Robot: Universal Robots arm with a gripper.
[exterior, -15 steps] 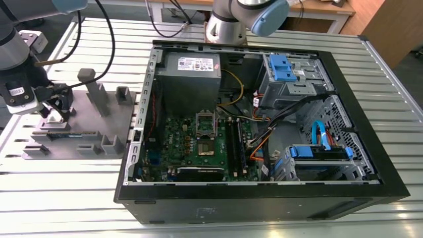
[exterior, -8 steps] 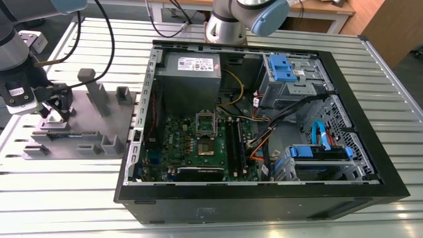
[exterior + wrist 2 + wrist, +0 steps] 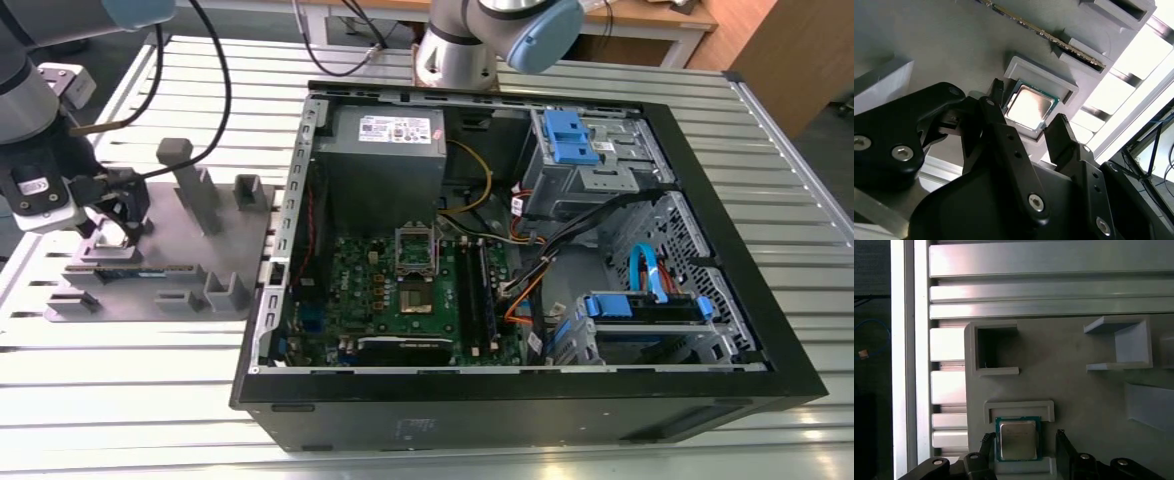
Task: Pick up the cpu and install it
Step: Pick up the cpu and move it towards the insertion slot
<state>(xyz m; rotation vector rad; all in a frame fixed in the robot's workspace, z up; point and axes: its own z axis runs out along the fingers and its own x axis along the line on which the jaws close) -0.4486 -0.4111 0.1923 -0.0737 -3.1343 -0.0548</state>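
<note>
In the exterior view, the claw (image 3: 112, 232) hangs low over a grey fixture plate (image 3: 214, 255). The plate lies on the slatted metal desk (image 3: 134, 400), to the exterior view's left of an open computer case (image 3: 534, 410). Inside the case, the silver-framed socket (image 3: 416, 250) sits on the green board.

In the second wrist view, the cpu (image 3: 1029, 105) lies flat in a shallow walled pocket of the plate, its silvery top facing up. The claw (image 3: 1027, 109) is spread wide, with one black finger on each side of the chip. A memory stick (image 3: 1049, 37) stands on edge in slotted holders just beyond the pocket.

In the first wrist view, the claw (image 3: 1024, 439) straddles the cpu (image 3: 1017, 441). A sliver of grey plate shows between the chip and each fingertip (image 3: 987, 439), so the fingers appear not to touch it, though the angle is shallow.
</note>
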